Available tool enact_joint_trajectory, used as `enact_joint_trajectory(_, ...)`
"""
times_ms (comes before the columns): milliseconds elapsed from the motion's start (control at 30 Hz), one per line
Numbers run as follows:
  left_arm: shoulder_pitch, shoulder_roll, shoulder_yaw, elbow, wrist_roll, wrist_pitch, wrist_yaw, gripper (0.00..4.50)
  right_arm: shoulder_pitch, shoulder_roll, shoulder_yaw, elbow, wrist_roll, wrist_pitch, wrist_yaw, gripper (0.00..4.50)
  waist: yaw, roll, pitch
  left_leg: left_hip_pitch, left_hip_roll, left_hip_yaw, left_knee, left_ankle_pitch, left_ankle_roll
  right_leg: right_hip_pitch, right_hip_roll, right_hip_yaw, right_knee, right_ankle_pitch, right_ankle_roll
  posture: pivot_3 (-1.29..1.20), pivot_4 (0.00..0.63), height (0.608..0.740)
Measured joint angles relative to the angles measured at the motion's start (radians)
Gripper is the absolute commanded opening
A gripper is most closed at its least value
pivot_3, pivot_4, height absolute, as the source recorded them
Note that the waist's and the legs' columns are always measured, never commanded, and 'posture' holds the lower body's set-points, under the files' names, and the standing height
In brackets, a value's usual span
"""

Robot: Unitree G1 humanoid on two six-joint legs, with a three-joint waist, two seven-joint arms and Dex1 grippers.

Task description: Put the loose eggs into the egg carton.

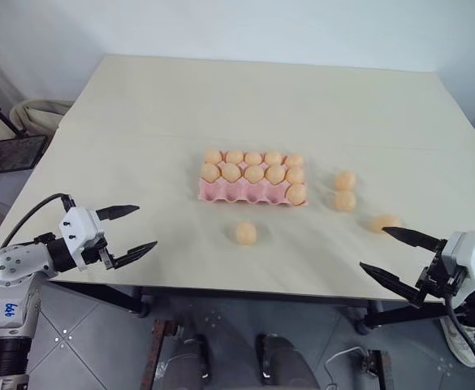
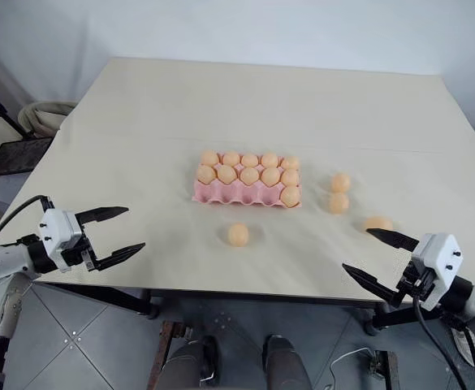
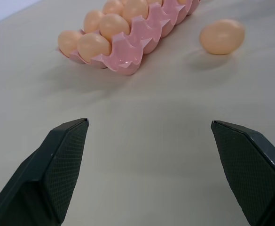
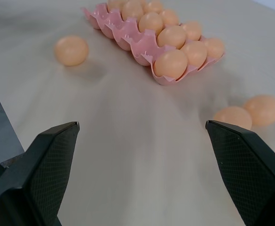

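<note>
— On the pale cream tabletop, where does the flat pink moulded egg carton sit?

— Near the middle of it, long side toward the robot. Its back two rows hold smooth peach-orange eggs, five each, and the front row holds one egg at its right end; the other four front cups are bare.

— And the loose eggs?

— Four lie on the table. One loose egg rests in front of the carton, near its middle. Two more, the pair of loose eggs, lie just right of the carton, one behind the other and close together; whether they touch I cannot tell. The fourth loose egg lies further right and nearer the table's front edge, just beyond the right gripper's fingertips.

— How do the grippers stand?

— The left gripper hangs over the front left part of the table, its two black fingers spread wide, holding nothing. The right gripper hangs at the front right edge, fingers likewise wide apart and empty.
</note>
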Motion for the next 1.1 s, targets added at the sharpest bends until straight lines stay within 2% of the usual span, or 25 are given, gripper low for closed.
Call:
enact_joint_trajectory(233,-0.001,-0.017,-0.030,-0.038,0.001,0.031,0.012,4.46,-0.005,0.046,-0.021,0.018,-0.003,0.001,-0.092,4.50,0.000,0.000,0.000,0.000,0.000,0.000,0.000,0.000,0.000,0.000,0.000,0.000,0.000,0.000,0.000,0.00,0.150,0.740)
enact_joint_trajectory(367,-0.014,-0.026,-0.075,-0.077,-0.004,0.073,0.006,4.46,0.027,0.048,-0.096,0.075,-0.004,-0.012,-0.126,4.50,0.004,0.000,0.000,0.000,-0.001,-0.001,0.000,0.000,0.000,0.001,0.000,-0.001,0.000,0.000,0.000,0.00,0.150,0.740)
enact_joint_trajectory(567,-0.072,-0.048,-0.172,-0.135,-0.011,0.138,-0.037,4.46,0.108,0.080,-0.125,0.158,-0.004,-0.045,-0.099,4.50,0.004,0.001,-0.001,0.000,-0.001,0.000,0.001,0.000,0.000,0.002,0.000,-0.001,0.000,0.000,0.001,0.00,0.150,0.740)
enact_joint_trajectory(700,-0.106,-0.062,-0.201,-0.157,-0.016,0.149,-0.060,4.46,0.102,0.081,-0.120,0.212,-0.017,-0.061,-0.083,4.50,-0.005,0.002,-0.002,0.003,0.000,0.003,0.002,0.000,0.000,0.002,0.002,-0.002,0.001,0.002,0.003,0.00,0.150,0.740)
enact_joint_trajectory(800,-0.110,-0.063,-0.202,-0.157,-0.021,0.154,-0.065,4.46,0.035,0.078,-0.086,0.244,-0.030,-0.059,-0.085,4.50,-0.012,0.002,-0.002,0.004,0.000,0.004,0.005,0.000,0.000,0.002,0.003,-0.001,0.005,0.001,0.003,0.00,0.150,0.740)
enact_joint_trajectory(1100,-0.100,-0.070,-0.202,-0.204,-0.047,0.186,-0.066,4.46,-0.320,0.019,0.135,0.476,-0.165,-0.031,-0.083,4.50,-0.026,0.003,-0.002,0.003,0.000,0.002,0.010,0.000,0.000,0.002,0.001,0.001,0.009,0.002,0.001,0.00,0.150,0.740)
